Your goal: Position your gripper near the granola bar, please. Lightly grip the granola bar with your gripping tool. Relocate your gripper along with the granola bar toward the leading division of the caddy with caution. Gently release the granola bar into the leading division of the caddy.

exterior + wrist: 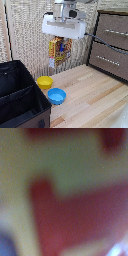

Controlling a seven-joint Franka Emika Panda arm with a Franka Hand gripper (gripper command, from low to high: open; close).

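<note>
Gripper (62, 39) is high over the table (95, 95), approx 12 o'clock in the exterior view, w/ the granola bar (60, 51) hanging below it, long side vertical, clear of the table. Jaws pinch the bar's upper edge; fingers mostly hidden behind the box. Caddy (20, 97) sits at approx 8 o'clock, open top, inner divider visible, well apart from the bar. Yellow bowl (44, 82) and blue bowl (56, 95) rest on the table betw. caddy and bar's drop line, just beside each other. Wooden drawer cabinet (111, 45) at 3 o'clock. Wrist view is a close blur of red and cream print, so nothing more to read there.
</note>
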